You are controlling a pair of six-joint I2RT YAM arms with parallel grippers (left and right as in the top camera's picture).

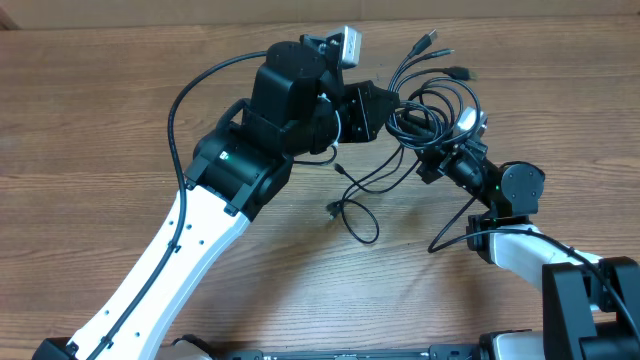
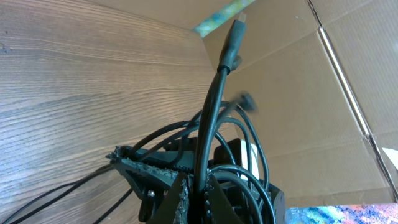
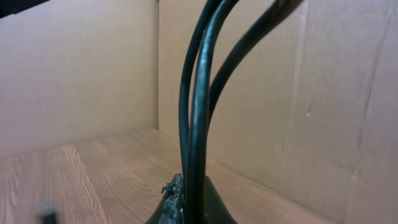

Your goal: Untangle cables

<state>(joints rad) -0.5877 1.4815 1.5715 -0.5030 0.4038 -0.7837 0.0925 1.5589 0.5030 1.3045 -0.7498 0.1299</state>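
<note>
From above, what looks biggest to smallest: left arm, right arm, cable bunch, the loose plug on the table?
1. left arm, raised toward the camera, so nearness flatters it.
2. right arm, partly cut off by the frame.
3. cable bunch.
4. loose plug, smallest by far.

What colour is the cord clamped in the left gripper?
The cord in the left gripper is black; left wrist view shows it best.

So the bench (image 1: 100,100) is seen as matt wood grain, cables (image 1: 412,122) as smooth, slightly glossy black plastic, walls (image 3: 74,74) as plain matt cardboard, left claw (image 2: 194,199) as rough-toothed black plastic.
</note>
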